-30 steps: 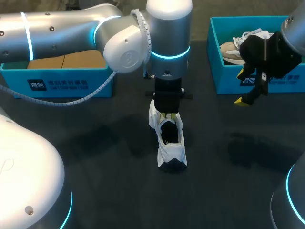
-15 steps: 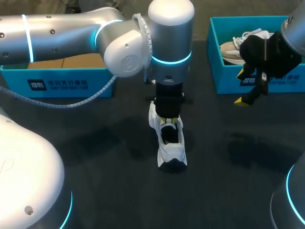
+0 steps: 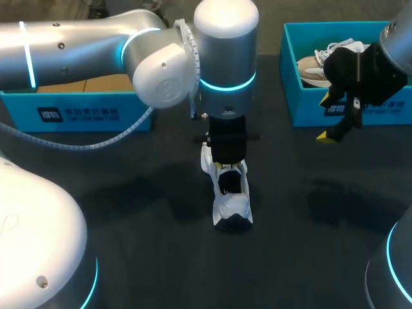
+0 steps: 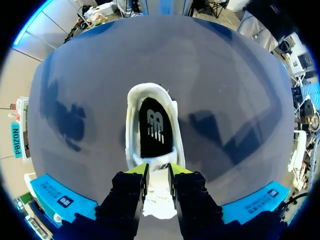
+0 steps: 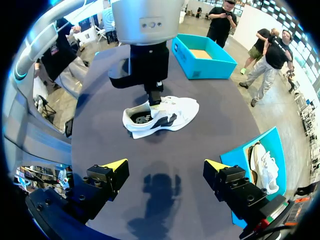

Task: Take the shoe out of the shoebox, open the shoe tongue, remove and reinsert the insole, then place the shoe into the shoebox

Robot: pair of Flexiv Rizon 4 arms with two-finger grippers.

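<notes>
The white sneaker sits mid-frame in the head view, outside the blue shoebox at upper right. The left gripper is narrowed onto its tongue, pinching both sides. The right gripper hangs wide, empty. The tongue looks soft, light and floppy, so a hold near its free edge seems best.

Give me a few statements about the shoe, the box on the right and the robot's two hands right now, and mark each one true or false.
The white shoe stands on the table. True.
The right hand holds the shoe. False: it is open, empty and apart from the shoe.
The left hand pinches the shoe's tongue. True.
The right shoebox is empty. False: a second shoe lies in it.
The insole lies on the table. False: it is inside the white shoe.
</notes>
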